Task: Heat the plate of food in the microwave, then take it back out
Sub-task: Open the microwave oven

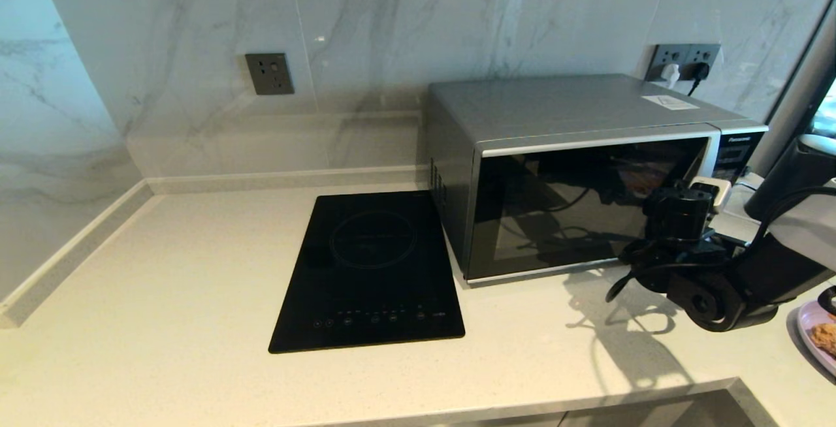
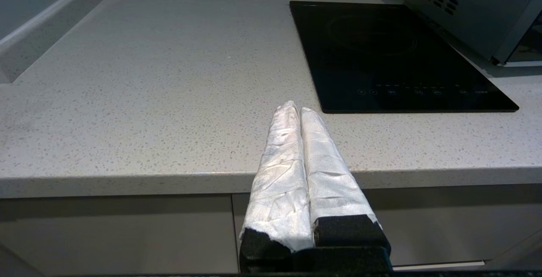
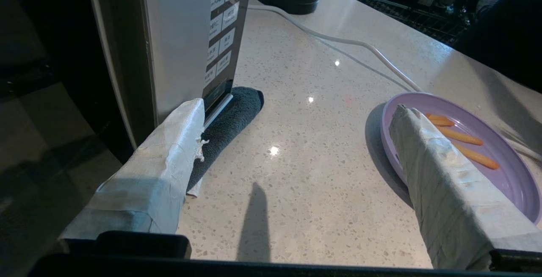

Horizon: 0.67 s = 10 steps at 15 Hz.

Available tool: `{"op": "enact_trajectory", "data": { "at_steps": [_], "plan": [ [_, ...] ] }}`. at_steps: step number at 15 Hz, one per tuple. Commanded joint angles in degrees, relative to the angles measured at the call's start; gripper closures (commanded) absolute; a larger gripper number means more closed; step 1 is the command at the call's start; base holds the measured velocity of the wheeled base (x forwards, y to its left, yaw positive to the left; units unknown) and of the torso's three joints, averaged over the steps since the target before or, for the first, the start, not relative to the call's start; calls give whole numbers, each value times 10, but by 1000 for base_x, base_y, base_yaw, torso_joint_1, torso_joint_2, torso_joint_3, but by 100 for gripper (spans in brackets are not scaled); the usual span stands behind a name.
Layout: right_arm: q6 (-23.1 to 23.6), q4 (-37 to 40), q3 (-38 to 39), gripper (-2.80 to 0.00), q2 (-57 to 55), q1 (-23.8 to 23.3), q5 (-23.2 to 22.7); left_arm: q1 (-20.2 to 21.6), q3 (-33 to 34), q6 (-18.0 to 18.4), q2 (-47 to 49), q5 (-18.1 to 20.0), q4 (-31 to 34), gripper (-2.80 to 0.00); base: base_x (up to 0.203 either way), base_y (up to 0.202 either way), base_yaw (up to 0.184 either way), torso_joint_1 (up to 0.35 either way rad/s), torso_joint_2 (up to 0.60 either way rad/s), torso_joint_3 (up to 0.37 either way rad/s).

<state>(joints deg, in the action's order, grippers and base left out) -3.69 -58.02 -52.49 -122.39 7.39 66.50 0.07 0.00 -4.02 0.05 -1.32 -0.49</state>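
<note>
On the pale speckled desk (image 1: 163,296) you have the microwave (image 1: 575,172) standing at the back right, its dark glass door shut, with the flat black induction hob (image 1: 369,273) just beside it on its left. Your right gripper (image 3: 296,141) hangs low in front of the microwave's right end, near the button panel (image 3: 222,31), with its taped fingers (image 3: 165,162) spread wide and nothing between them. One finger sits against the microwave's front corner by a dark folded cloth (image 3: 230,116); the other overlaps the near rim of the plate of food (image 3: 499,171) in the right wrist view, though you cannot tell if it touches. That lilac plate lies on the desk to the right of the microwave, carrying a few orange fries; in the head view only its edge and a brown fried chunk show. A white cable (image 3: 360,48) runs across the desk behind it. Your left gripper (image 2: 296,112) is parked at the front edge of the desk, left of the hob, fingers pressed together and empty.
</note>
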Motion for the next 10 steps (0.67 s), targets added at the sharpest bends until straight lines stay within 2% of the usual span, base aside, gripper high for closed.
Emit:
{"op": "enact_trajectory", "data": {
  "at_steps": [1, 2, 10],
  "plan": [
    [0, -3, -4, -280, -9, 0, 3, 0, 0, 0, 0, 0, 0, 0, 0, 0, 0, 0, 0, 0],
    [0, -3, -6, 0, -10, 0, 3, 0, 0, 0, 0, 0, 0, 0, 0, 0, 0, 0, 0, 0],
    [4, -4, 0, 0, -9, 0, 4, 0, 0, -1, 0, 0, 0, 0, 0, 0, 0, 0, 0, 0]
  ]
}}
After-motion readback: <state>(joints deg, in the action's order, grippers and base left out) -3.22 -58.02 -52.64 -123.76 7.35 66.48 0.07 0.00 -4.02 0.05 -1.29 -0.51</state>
